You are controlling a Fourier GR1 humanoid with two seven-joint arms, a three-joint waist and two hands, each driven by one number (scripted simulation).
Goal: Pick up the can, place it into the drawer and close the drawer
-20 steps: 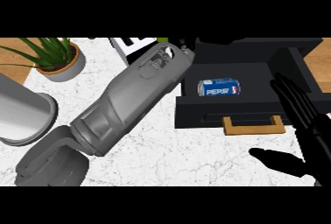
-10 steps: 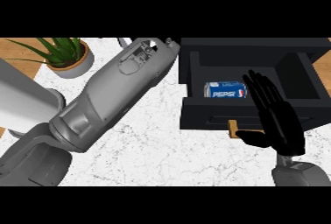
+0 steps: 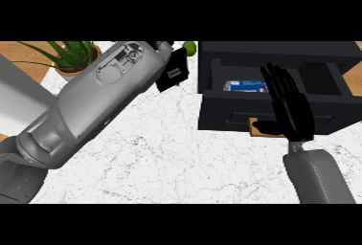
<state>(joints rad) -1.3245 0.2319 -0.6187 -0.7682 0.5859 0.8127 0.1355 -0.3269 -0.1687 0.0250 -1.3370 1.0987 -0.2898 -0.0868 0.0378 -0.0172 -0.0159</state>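
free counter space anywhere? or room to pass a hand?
Bare marble counter lies between the left forearm and the right forearm, below the drawer. It is crowded at the drawer front, where the right hand covers it, with the can inside.

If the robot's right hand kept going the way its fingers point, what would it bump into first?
Probably the cabinet behind the open drawer. The right hand points up over the drawer front toward it, though its height above the drawer is unclear.

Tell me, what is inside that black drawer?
A blue can lies inside the open drawer, near its front wall. The right hand, fingers straight, covers the can's right end and part of the drawer's inside, so whatever else may lie there is hidden.
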